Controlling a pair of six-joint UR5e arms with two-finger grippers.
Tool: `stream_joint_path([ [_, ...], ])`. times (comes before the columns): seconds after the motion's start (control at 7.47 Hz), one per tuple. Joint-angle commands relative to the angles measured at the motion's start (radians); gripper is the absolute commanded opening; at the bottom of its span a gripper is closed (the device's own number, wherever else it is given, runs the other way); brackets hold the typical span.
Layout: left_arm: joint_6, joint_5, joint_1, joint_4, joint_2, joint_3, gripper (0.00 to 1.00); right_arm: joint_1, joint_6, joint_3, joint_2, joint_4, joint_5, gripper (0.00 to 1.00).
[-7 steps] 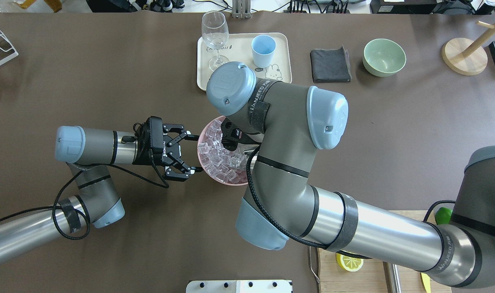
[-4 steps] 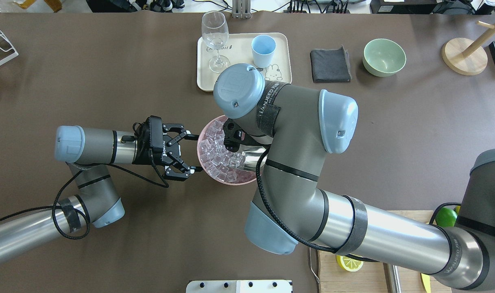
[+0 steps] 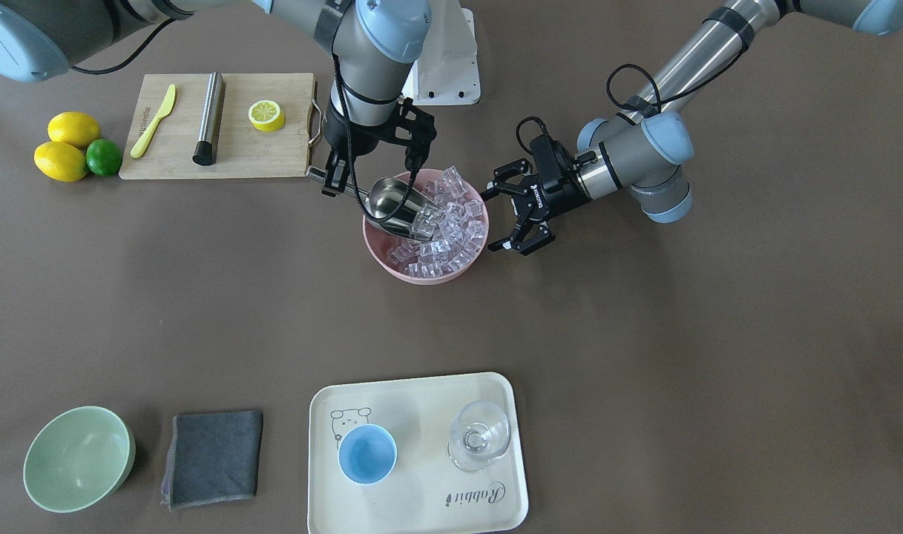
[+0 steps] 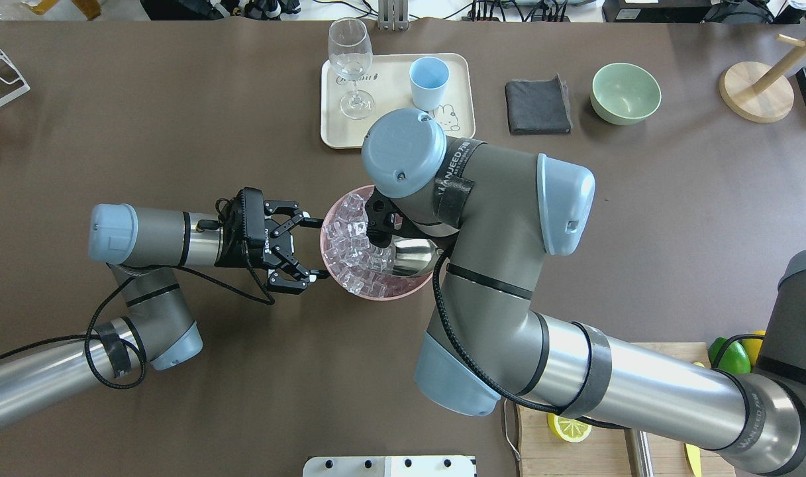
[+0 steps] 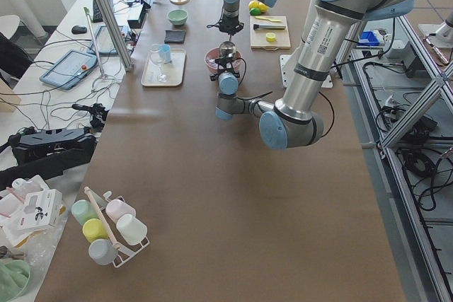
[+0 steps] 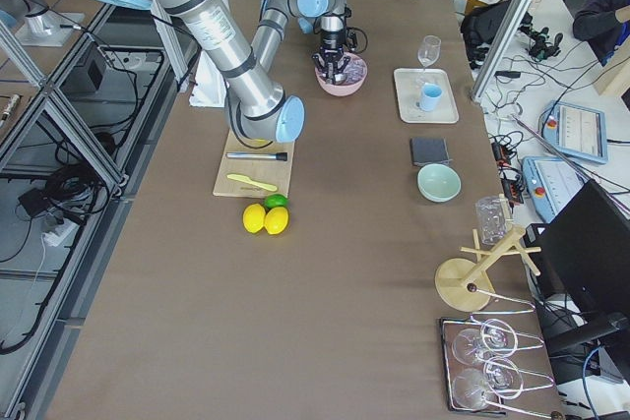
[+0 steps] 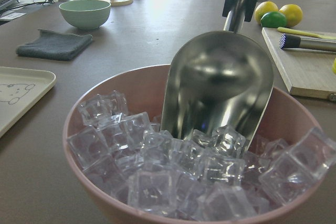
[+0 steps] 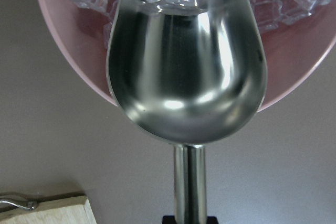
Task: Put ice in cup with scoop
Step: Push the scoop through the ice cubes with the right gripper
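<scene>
A pink bowl (image 3: pixel 421 278) holds a heap of ice (image 3: pixel 444 230) at mid-table. My right gripper (image 3: pixel 337 185) is shut on the handle of the steel scoop (image 3: pixel 395 204), which tilts down with its mouth pushed into the ice. The left wrist view shows the scoop (image 7: pixel 220 87) with a few cubes (image 7: pixel 173 171) at its lip. My left gripper (image 4: pixel 318 248) is open, its fingers spread beside the bowl's rim (image 4: pixel 376 296). The light-blue cup (image 3: pixel 367 454) stands empty on a cream tray (image 3: pixel 421 512), far from both grippers.
A wine glass (image 3: pixel 479 436) stands on the tray beside the cup. A grey cloth (image 3: pixel 214 456) and a green bowl (image 3: pixel 76 458) lie beyond. A cutting board (image 3: pixel 273 159) carries a lemon half, a knife and a steel rod. Lemons and a lime (image 3: pixel 104 156) lie beside it.
My right arm has swung a little to the right in the overhead view, uncovering more of the scoop and ice. The left arm has not moved.
</scene>
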Motion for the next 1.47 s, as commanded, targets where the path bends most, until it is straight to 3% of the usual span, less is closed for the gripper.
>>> stream_joint_path([
  [0.0,-0.001,0.0,0.0,0.0,0.0,0.0,0.97,-0.001,0.0,0.069,-0.078,0.092,0.006,0.0],
  [1.34,-0.029,-0.001,-0.002,-0.003,0.0,0.0,0.97,0.001,-0.006,0.136,-0.187,0.316,0.036,0.0],
])
